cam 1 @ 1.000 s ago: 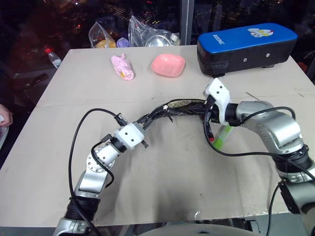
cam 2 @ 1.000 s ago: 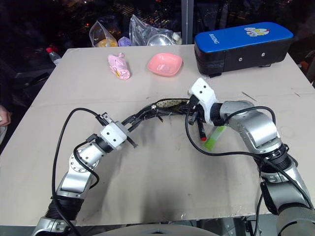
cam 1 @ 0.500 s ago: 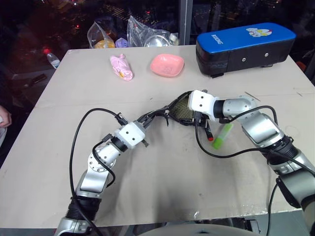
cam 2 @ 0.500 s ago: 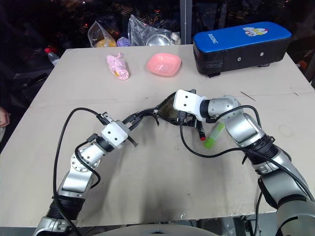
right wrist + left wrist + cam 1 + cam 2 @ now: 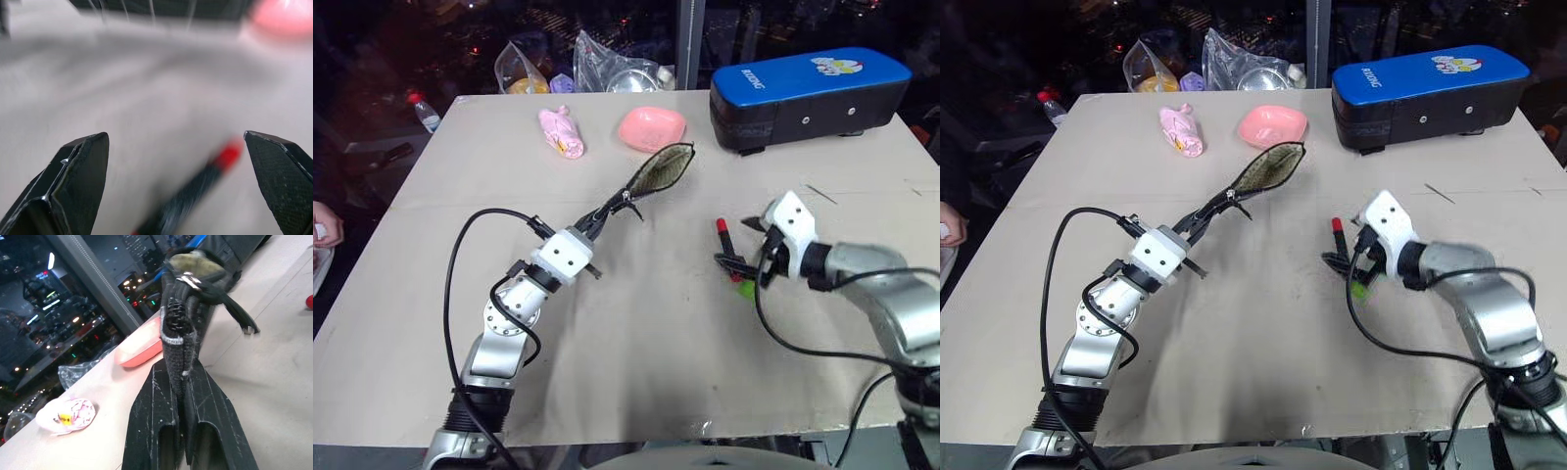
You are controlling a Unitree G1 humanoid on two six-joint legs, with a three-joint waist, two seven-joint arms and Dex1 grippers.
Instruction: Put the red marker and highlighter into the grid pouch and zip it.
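Observation:
My left gripper (image 5: 603, 213) is shut on one end of the grid pouch (image 5: 663, 168) and holds it up off the table, slanting away from me. The pouch's mouth gapes and shows tan lining. In the left wrist view the fingers (image 5: 151, 401) pinch the pouch's black edge (image 5: 175, 330). My right gripper (image 5: 176, 139) is open, low over the table at the right. The red marker (image 5: 203, 183) lies between its fingers, its red cap (image 5: 722, 226) pointing away. A bit of the green highlighter (image 5: 744, 289) peeks out beneath that gripper.
At the back right stands a big blue-topped black case (image 5: 808, 93). A pink bowl (image 5: 651, 127) and a pink wrapped thing (image 5: 560, 132) lie behind the pouch, with plastic bags (image 5: 607, 69) beyond. A person's hand (image 5: 325, 223) is at the left edge.
My right gripper let go of the pouch, opened, and swung back right and down over the marker. The pouch now hangs from my left gripper alone, raised.

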